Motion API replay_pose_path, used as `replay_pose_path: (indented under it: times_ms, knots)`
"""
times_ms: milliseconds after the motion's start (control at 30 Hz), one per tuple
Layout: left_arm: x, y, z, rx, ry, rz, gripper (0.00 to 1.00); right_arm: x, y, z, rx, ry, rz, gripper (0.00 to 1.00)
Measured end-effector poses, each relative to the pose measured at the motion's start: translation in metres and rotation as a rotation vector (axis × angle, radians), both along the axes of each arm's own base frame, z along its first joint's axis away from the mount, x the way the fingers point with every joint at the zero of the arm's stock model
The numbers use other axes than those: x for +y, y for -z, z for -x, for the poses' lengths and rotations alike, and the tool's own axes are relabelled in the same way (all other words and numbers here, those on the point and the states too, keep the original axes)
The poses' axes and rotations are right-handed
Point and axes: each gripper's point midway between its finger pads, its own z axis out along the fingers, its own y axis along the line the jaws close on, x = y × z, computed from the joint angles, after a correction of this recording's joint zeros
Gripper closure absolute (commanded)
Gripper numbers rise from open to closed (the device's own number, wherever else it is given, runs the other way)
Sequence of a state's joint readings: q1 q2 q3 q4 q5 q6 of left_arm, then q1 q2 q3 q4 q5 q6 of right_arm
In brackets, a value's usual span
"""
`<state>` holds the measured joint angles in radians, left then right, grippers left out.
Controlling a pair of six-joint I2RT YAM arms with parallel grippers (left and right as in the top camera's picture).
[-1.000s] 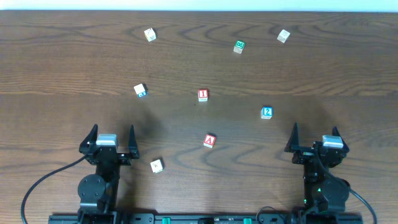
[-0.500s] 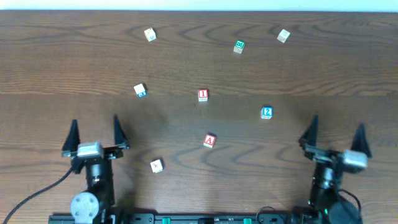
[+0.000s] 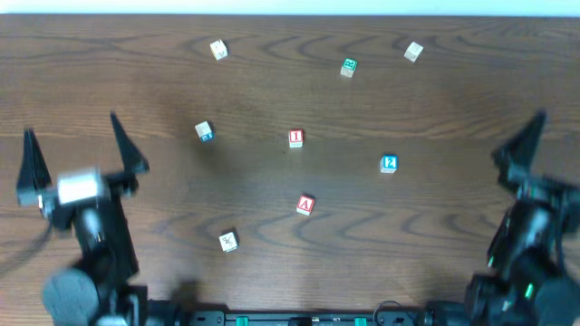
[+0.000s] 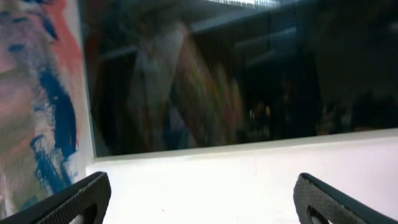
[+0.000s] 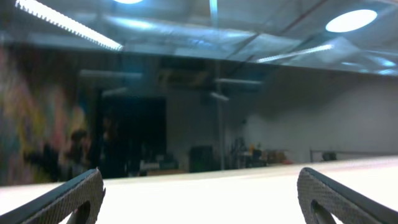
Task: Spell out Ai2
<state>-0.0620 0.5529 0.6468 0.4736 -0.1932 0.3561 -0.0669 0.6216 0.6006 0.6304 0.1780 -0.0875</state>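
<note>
Three wooden cubes lie apart on the brown table in the overhead view: the red "A" cube (image 3: 304, 206) front of centre, the red "1" cube (image 3: 295, 138) behind it, the blue "2" cube (image 3: 389, 164) to the right. My left gripper (image 3: 71, 129) is raised at the left, open and empty, far from them. My right gripper (image 3: 573, 136) is raised at the right edge, partly out of frame. Both wrist views show wide-open empty jaws, left (image 4: 199, 199) and right (image 5: 199, 196), aimed at the room, with no cube in sight.
A green-marked cube (image 3: 349, 67), a white-topped cube with a blue side mark (image 3: 205, 132), and plain cubes at the back left (image 3: 218, 50), back right (image 3: 413, 52) and front (image 3: 228, 241) lie scattered. The table's far edge runs along the top.
Both arms have risen from their rest at the front edge and swung outward, left arm leftward, right arm rightward. The cubes have not moved.
</note>
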Motion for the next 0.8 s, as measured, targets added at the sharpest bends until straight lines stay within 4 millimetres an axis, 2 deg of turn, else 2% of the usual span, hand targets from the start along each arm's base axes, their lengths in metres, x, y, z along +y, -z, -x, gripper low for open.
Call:
replay_pose_path:
  times_ms: [100,200,233,367,500,567,667,700,800]
  knots:
    - [-0.003,-0.038,-0.033,0.051,-0.007,-0.025,0.05,0.010,-0.019,-0.045,0.094,-0.041,0.076,0.01]
    - [-0.005,-0.061,-0.071,0.140,-0.009,-0.045,0.04,0.017,-0.025,-0.097,0.215,-0.085,0.119,0.01]
    - [-0.006,-0.062,-0.085,0.198,-0.010,-0.052,0.05,0.018,-0.022,-0.113,0.267,-0.097,0.124,0.01]
    - [-0.009,-0.059,-0.126,0.376,-0.005,-0.065,0.05,0.018,-0.004,-0.156,0.482,-0.127,0.107,0.01]
    - [-0.011,-0.027,-0.152,0.619,0.007,-0.062,0.05,0.017,0.034,-0.171,0.744,-0.156,0.037,0.01]
    - [-0.016,0.005,-0.168,0.769,0.035,-0.047,0.05,0.017,0.060,-0.173,0.871,-0.168,-0.012,0.01]
    - [-0.027,0.054,-0.180,0.931,0.097,0.010,0.05,0.019,0.096,-0.165,1.011,-0.184,-0.093,0.01]
    - [-0.032,0.075,-0.182,1.002,0.126,0.042,0.05,0.020,0.111,-0.157,1.076,-0.192,-0.133,0.01]
    - [-0.043,0.122,-0.181,1.163,0.180,0.107,0.05,0.024,0.142,-0.138,1.213,-0.205,-0.212,0.01]
